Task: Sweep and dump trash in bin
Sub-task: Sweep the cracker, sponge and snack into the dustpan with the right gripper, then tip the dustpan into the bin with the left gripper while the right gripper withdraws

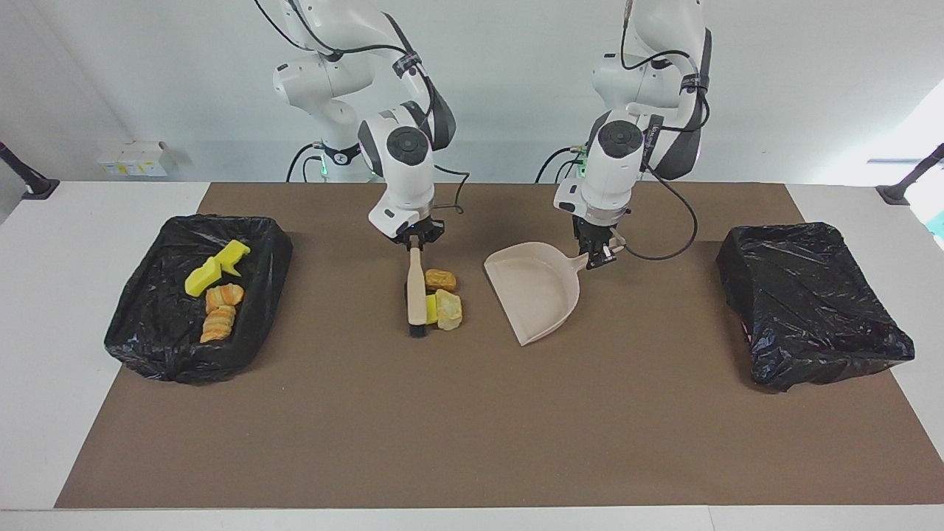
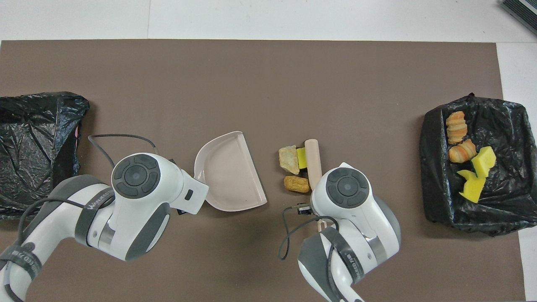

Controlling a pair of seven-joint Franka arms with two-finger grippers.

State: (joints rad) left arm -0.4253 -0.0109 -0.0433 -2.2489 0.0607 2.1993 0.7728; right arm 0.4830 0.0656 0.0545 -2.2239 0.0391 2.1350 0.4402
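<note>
White table (image 1: pixel 66 310) under a brown mat (image 1: pixel 457 428): black-lined bins at frame left (image 1: pixel 147 346) and right (image 1: pixel 811 310), beige plastic dustpan (image 1: pixel 535 291), three foam scraps (image 1: pixel 446 295) at centre.

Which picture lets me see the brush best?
The facing view: the whole brush shows, from the handle in the right gripper down to its dark bristles. In the overhead view the right arm hides the handle's middle, leaving only the beige back and the handle's end.
</note>
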